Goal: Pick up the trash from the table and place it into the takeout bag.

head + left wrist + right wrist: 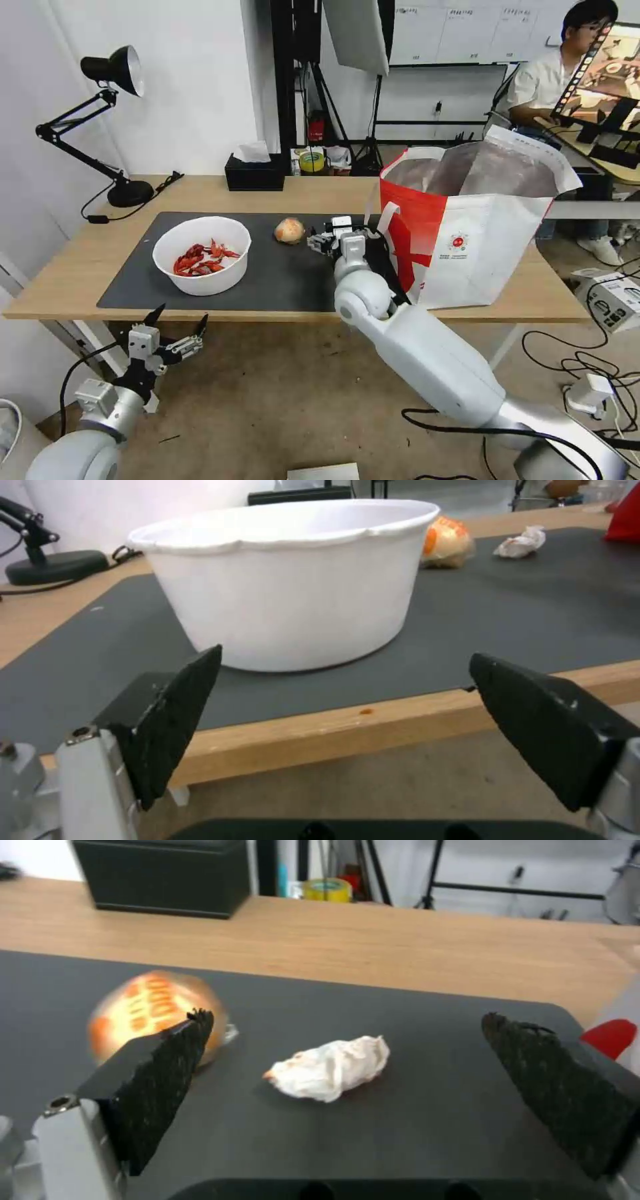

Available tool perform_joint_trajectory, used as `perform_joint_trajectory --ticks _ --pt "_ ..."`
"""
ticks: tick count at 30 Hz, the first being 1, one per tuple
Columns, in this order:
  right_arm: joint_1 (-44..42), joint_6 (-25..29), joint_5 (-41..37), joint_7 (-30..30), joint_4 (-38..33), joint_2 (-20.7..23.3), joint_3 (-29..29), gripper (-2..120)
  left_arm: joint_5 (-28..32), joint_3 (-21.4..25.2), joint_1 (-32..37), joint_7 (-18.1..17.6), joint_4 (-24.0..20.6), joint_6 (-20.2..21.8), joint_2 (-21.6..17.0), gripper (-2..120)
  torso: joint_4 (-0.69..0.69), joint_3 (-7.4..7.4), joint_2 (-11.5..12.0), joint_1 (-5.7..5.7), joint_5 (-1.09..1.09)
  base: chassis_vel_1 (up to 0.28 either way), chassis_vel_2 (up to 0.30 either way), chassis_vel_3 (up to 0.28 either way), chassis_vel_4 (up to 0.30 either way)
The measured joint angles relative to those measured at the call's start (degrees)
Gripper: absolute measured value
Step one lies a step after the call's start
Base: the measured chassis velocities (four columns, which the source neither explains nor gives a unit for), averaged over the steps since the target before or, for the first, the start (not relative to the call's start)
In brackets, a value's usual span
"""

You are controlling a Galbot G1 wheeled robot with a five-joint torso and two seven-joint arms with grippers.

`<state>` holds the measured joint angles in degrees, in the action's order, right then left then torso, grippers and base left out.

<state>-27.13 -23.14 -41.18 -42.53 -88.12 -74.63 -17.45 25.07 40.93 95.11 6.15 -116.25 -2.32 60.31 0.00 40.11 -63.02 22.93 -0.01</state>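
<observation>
The right hand (347,1065) is hovering, fingers apart, over the crumpled tissue (330,1068) lying on the tabletop's (220,190) mat; it should be straddling it squarely before closing, while the left hand (177,327) is waiting spread in front of the edge

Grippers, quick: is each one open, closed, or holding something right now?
Left gripper: open, empty, in front of the table edge before the white bowl of red crayfish shells.
Right gripper: open, empty, not yet around the crumpled white tissue.
</observation>
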Motion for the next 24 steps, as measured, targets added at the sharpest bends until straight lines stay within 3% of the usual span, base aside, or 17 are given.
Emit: perform_joint_trajectory --ticks 24 --pt "4.48 -3.13 0.12 -6.51 14.44 -9.66 0.35 100 -1.46 -0.13 1.13 -0.2 0.29 -1.22 2.52 100 0.0 0.0 -0.01 -0.01 0.0 0.0 0.0 0.0 0.0"
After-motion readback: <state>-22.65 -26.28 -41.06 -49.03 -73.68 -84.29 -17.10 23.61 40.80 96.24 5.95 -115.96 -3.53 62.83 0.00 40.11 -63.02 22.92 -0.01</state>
